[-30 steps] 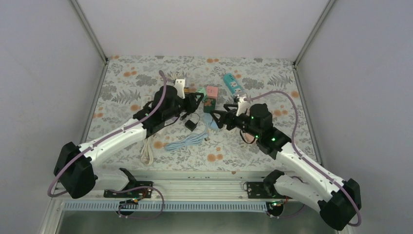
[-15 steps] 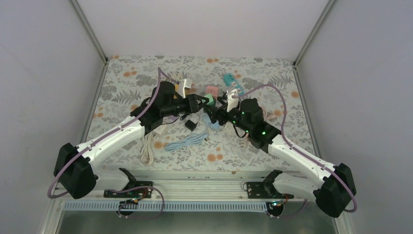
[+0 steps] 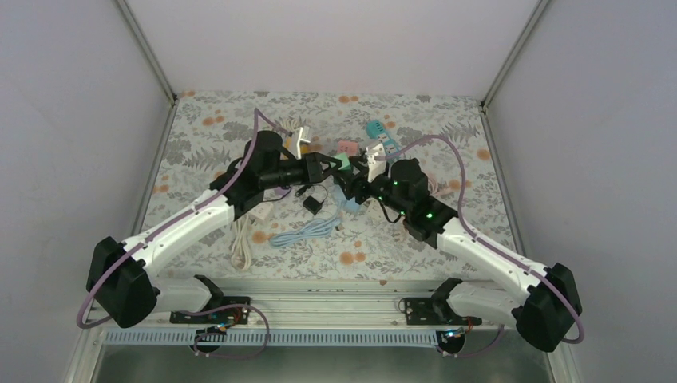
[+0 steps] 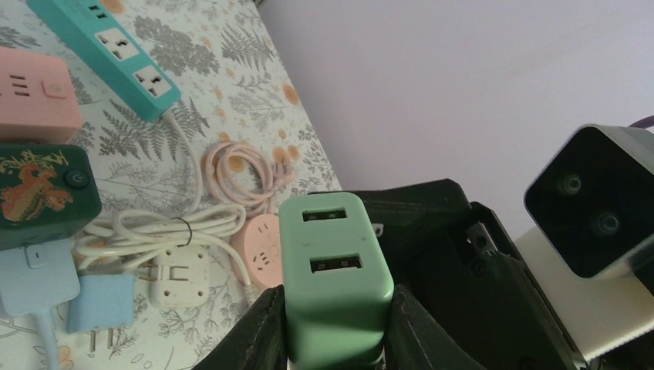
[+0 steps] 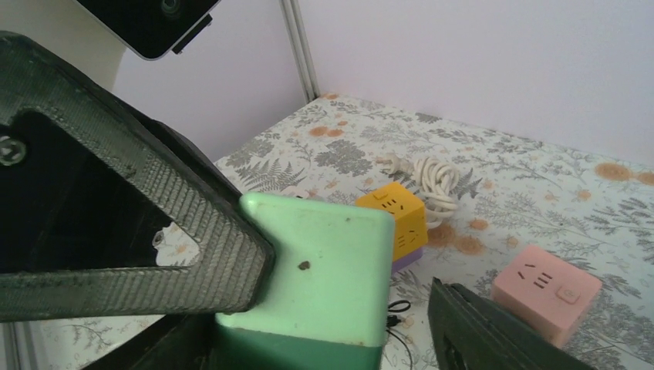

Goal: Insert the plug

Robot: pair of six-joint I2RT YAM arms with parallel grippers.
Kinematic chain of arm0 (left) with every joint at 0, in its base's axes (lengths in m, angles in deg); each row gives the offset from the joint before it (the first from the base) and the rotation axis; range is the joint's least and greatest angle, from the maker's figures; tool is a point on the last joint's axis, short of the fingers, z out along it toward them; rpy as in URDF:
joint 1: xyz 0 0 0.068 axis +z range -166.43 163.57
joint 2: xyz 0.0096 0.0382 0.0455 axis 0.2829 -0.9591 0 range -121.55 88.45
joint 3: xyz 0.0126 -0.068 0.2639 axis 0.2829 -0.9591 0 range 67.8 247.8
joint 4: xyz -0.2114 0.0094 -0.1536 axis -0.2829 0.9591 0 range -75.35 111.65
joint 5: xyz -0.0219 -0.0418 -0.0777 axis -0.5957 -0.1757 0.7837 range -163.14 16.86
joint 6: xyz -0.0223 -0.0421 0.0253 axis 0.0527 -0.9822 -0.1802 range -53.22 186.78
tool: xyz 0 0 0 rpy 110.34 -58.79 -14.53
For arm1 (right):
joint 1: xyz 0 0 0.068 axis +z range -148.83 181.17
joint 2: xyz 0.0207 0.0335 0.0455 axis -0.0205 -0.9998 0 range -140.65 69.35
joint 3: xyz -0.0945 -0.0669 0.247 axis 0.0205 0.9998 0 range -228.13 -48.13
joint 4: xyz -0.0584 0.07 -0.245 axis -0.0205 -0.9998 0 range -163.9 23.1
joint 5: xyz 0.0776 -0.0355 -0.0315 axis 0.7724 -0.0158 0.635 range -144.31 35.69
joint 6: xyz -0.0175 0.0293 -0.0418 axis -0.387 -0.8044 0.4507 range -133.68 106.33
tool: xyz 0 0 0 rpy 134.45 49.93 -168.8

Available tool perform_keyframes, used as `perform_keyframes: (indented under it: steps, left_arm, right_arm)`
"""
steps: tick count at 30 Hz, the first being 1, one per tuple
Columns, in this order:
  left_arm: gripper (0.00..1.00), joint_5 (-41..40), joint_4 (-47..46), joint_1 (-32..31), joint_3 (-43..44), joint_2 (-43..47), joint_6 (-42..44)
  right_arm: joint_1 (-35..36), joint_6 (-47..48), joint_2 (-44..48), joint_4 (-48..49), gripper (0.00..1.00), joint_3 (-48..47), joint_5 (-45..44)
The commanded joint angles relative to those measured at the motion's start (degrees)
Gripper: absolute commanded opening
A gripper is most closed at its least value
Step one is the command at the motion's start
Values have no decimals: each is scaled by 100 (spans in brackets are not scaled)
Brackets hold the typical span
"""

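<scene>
The plug (image 4: 335,270) is a mint-green charger block with two USB slots on its face. My left gripper (image 4: 337,312) is shut on its lower part and holds it above the table's middle (image 3: 342,162). My right gripper (image 5: 332,339) faces it from the opposite side, its jaws standing either side of the green plug (image 5: 316,262). A gap shows between the plug and the right-hand finger (image 5: 493,331). The ribbed finger (image 5: 139,223) of my left gripper presses on the plug's left side. The plug's prongs are hidden.
A pink socket cube (image 4: 31,104), a teal power strip (image 4: 108,50), a dark green cube (image 4: 42,193), a white adapter (image 4: 177,277) and a round pink socket (image 4: 262,247) lie below. An orange cube (image 5: 393,216) and a coiled white cable (image 5: 436,177) sit further left.
My right gripper has come in from the right up to the held plug, and its jaws have narrowed around it. The left gripper has shifted a little with the plug.
</scene>
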Motion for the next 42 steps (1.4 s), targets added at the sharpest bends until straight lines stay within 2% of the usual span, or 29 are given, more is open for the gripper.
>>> perform_keyframes:
  steps: [1, 5, 6, 7, 9, 11, 18, 27, 30, 34, 37, 38, 40, 42]
  left_arm:
    - [11, 289, -13, 14, 81, 188, -108]
    - [14, 326, 21, 22, 60, 228, -83]
    - [18, 346, 61, 23, 75, 229, -44]
    - [26, 368, 128, 29, 116, 224, 19]
    - [36, 442, 410, 46, 292, 175, 232]
    - [41, 466, 850, 69, 550, 88, 538]
    - [46, 885, 1653, 332, 951, -114, 876]
    - [53, 1263, 2087, 365, 1249, -477, 1317]
    - [51, 1371, 2071, 357, 1214, -513, 1356]
    - [30, 1309, 2053, 357, 1238, -563, 1351]
    - [23, 1298, 2037, 356, 1320, -625, 1356]
    - [21, 1209, 2050, 361, 1347, -642, 1371]
    - [20, 824, 2168, 357, 1412, -662, 1454]
    - [20, 252, 2195, 363, 1443, -705, 1605]
  right_arm:
    - [30, 2, -180, 108, 62, -245, -310]
    - [30, 176, -219, 139, 47, -257, -203]
    - [30, 337, -193, 196, 44, -212, -82]
    - [30, 475, -145, 234, 43, -177, 15]
    - [30, 802, -17, 275, 43, -104, 236]
    - [36, 1092, 90, 248, 42, -55, 431]
    - [47, 1825, 386, 329, 42, 247, 824]
    - [126, 1904, 191, 305, 43, 194, 887]
    - [135, 1910, 125, 269, 43, 159, 856]
    - [197, 1925, 69, 205, 44, 129, 895]
    - [276, 1847, 1, 103, 49, 65, 791]
    - [297, 1759, -31, 44, 56, 23, 709]
    - [310, 1530, -41, -91, 79, -56, 470]
    - [309, 1166, 108, -30, 90, 35, 61]
